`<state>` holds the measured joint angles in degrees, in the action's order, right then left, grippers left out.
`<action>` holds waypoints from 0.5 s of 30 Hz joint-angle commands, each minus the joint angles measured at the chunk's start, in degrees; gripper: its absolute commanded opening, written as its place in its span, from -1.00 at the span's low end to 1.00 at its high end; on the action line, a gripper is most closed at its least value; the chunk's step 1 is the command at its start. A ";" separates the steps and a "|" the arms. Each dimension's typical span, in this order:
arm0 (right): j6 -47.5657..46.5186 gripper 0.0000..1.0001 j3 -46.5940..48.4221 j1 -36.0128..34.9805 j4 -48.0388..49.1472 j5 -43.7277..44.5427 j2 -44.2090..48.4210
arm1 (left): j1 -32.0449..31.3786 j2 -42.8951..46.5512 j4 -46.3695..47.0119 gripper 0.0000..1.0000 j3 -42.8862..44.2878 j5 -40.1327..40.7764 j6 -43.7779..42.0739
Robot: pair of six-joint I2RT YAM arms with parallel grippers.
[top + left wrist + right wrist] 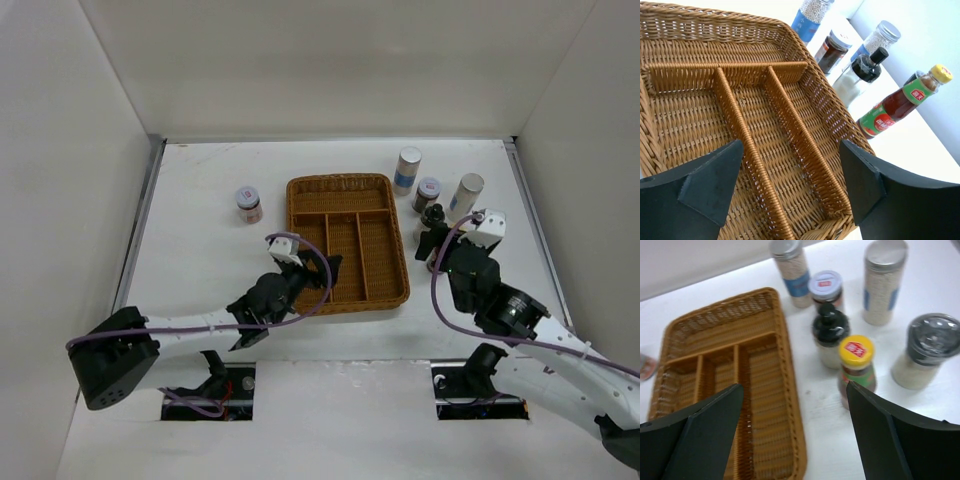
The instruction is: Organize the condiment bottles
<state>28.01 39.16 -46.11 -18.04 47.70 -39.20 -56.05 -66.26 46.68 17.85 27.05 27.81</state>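
Note:
Six bottles stand right of the wicker tray point(345, 290), among them a white blue-labelled shaker point(407, 170), a silver-lidded jar point(427, 193), a second shaker point(466, 195) and a dark black-capped bottle point(433, 218). The right wrist view shows the yellow-capped sauce bottle point(856, 367) and the grey-topped grinder point(927, 350) too. Another silver-lidded jar point(248, 204) stands alone left of the tray. My left gripper point(323, 270) is open and empty over the tray's near left part point(790, 150). My right gripper point(430, 247) is open and empty, just short of the sauce bottle point(795, 387).
The tray has one cross compartment at the back and three long ones point(785, 150), all empty. White walls point(90, 150) close in the table on the left, back and right. Bare tabletop point(200, 250) lies left of the tray.

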 commanded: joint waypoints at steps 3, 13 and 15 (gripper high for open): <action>2.05 0.81 1.36 5.09 -5.69 5.03 0.09 | 0.20 0.34 7.90 0.57 -2.46 1.25 0.49; -3.40 0.96 1.45 19.25 6.60 -9.45 -9.57 | 0.02 -4.49 13.09 0.59 -3.26 0.11 0.66; -3.75 0.91 1.45 21.10 8.81 -11.13 -11.33 | 0.11 -4.32 13.09 0.59 -3.61 0.28 0.75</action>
<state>26.41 39.18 -26.79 -16.64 42.22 -49.34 -55.92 -70.81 54.76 14.90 27.70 27.88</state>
